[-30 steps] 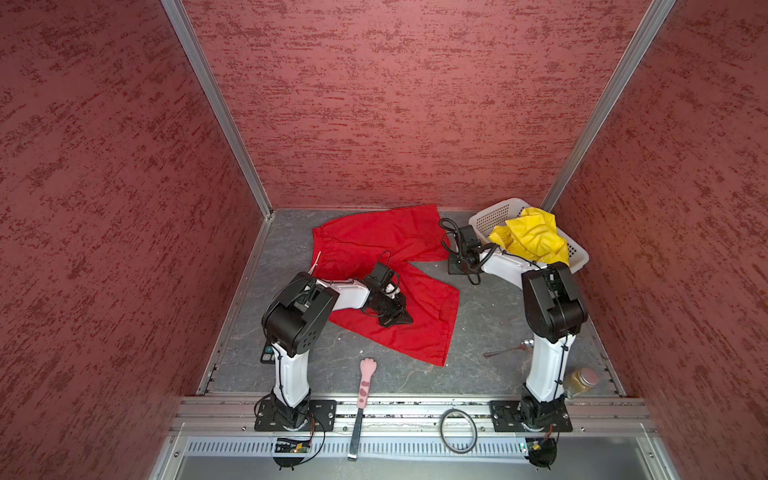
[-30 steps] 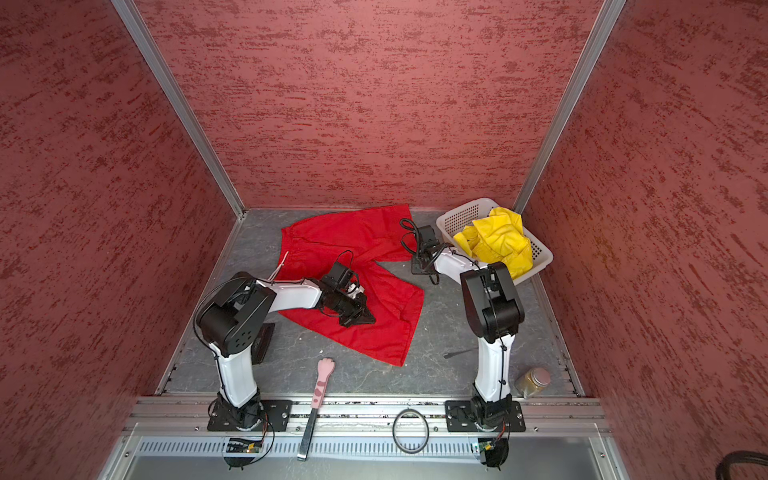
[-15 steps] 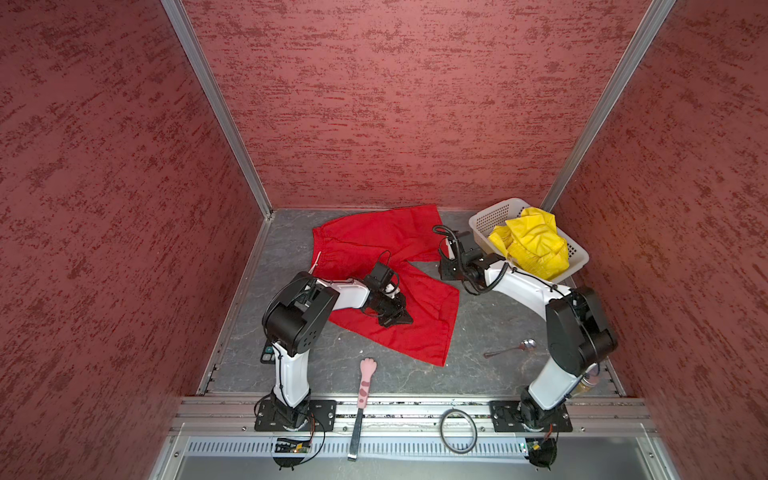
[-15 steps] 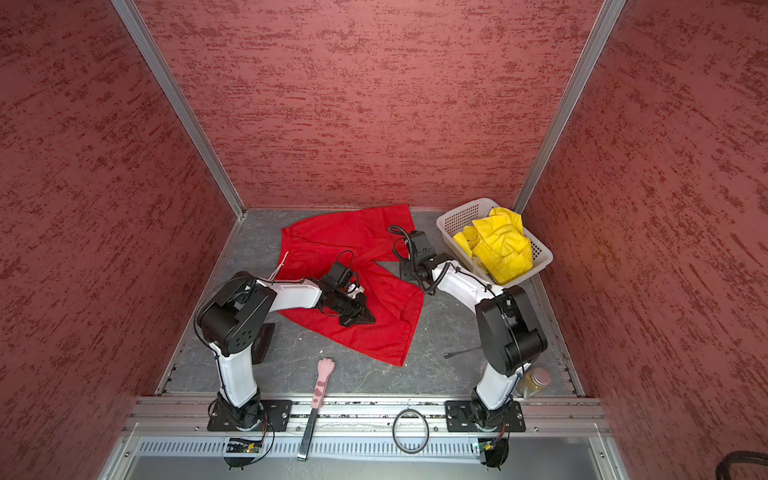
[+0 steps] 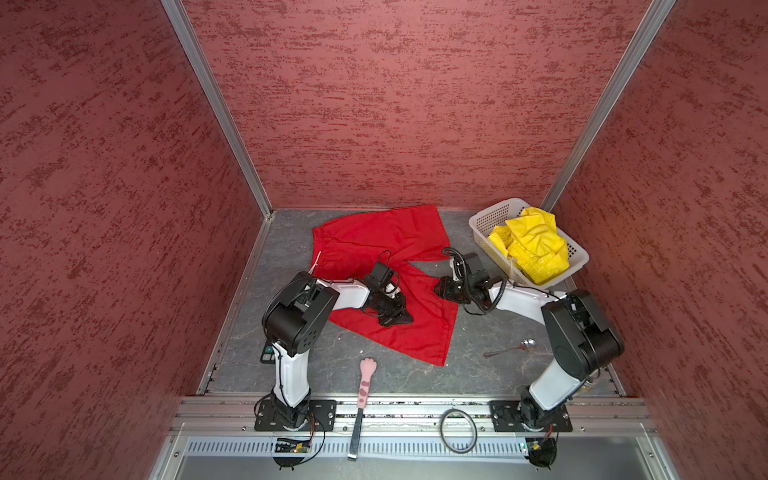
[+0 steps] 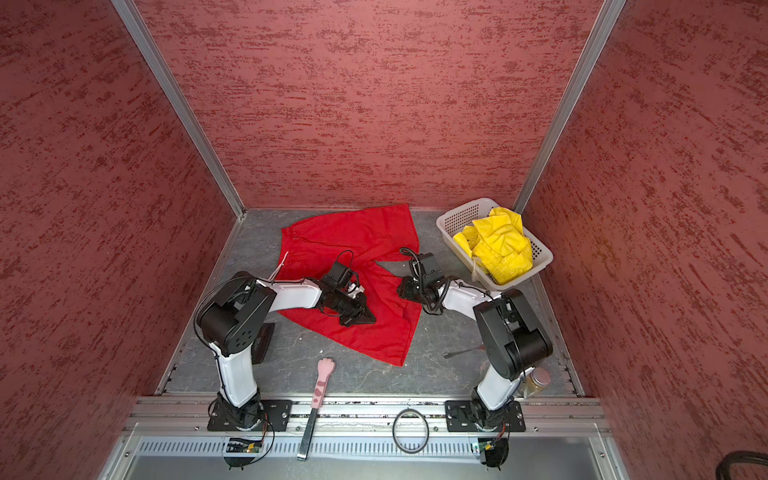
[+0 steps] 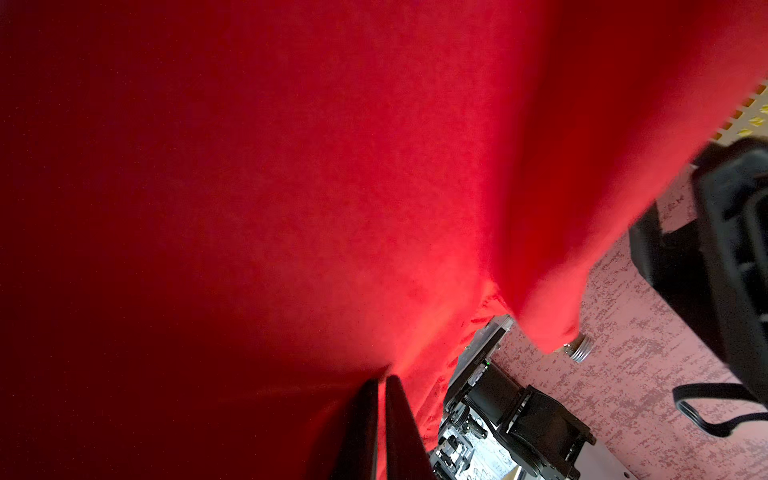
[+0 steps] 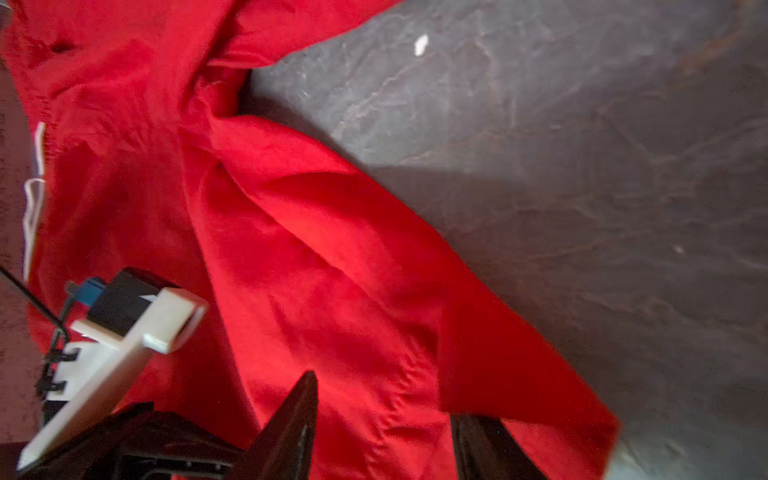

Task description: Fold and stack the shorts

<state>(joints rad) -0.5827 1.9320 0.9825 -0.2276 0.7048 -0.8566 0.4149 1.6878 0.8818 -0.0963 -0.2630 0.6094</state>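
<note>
The red shorts [image 5: 386, 245] are being shown spread on the table [image 5: 478, 345], left of middle, with the near leg being pinched by the closed fingers of the left gripper [image 5: 402, 318]. The fingers of the right gripper [image 8: 386, 432] are being held apart over that leg's right edge. The yellow shorts [image 5: 536, 245] are being held bunched in the basket [image 5: 490, 216], far right.

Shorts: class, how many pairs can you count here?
2. The red shorts lie spread on the table; the yellow shorts sit bunched in the white basket, which might hide more.
</note>
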